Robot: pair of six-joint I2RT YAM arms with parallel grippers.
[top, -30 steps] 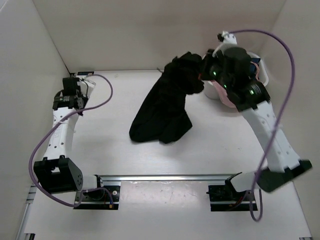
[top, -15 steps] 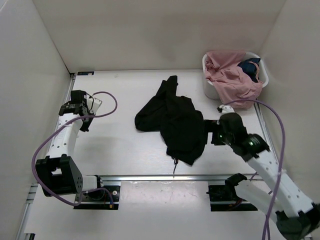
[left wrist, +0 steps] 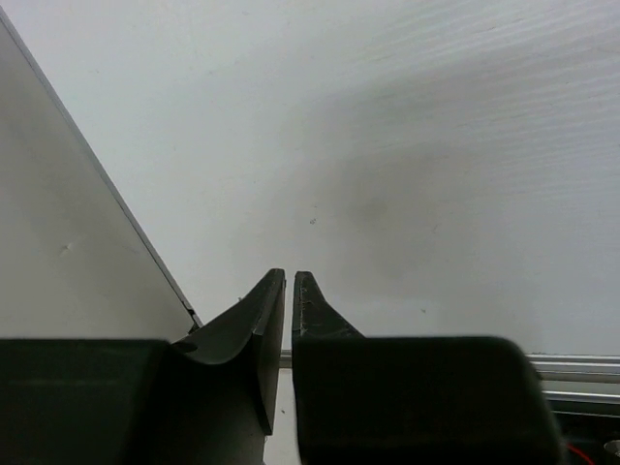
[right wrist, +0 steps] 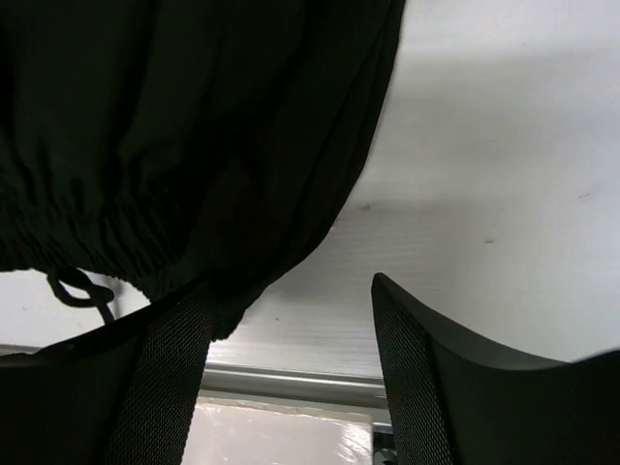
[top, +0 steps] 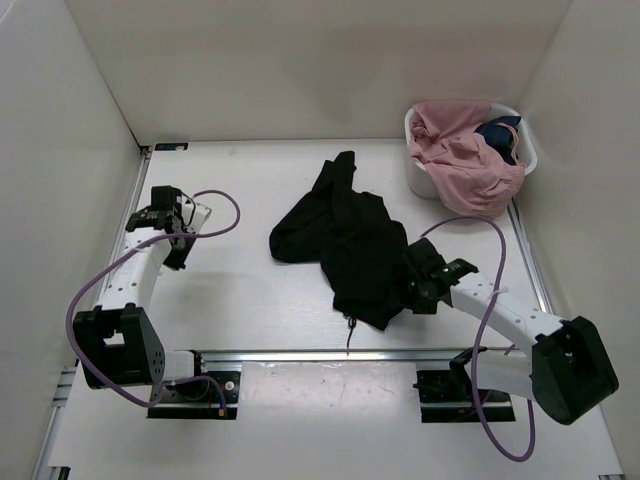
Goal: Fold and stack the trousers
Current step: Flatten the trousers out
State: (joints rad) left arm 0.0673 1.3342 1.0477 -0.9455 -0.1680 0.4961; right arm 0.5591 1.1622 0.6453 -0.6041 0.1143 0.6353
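One pair of black trousers (top: 350,240) lies crumpled around the middle of the tabletop (top: 240,290). Its elastic waistband and drawstring (right wrist: 77,286) are toward the near edge, and a narrower part reaches toward the far edge. My right gripper (top: 412,285) sits low at the heap's near-right side, fingers spread wide, fabric just beside one of them, nothing pinched. My left gripper (top: 165,205) hovers by the left edge, well apart, fingers pressed almost together on nothing. A white basket (top: 418,180) holding a pink garment (top: 460,160) and a dark blue garment (top: 497,135) occupies the far right corner.
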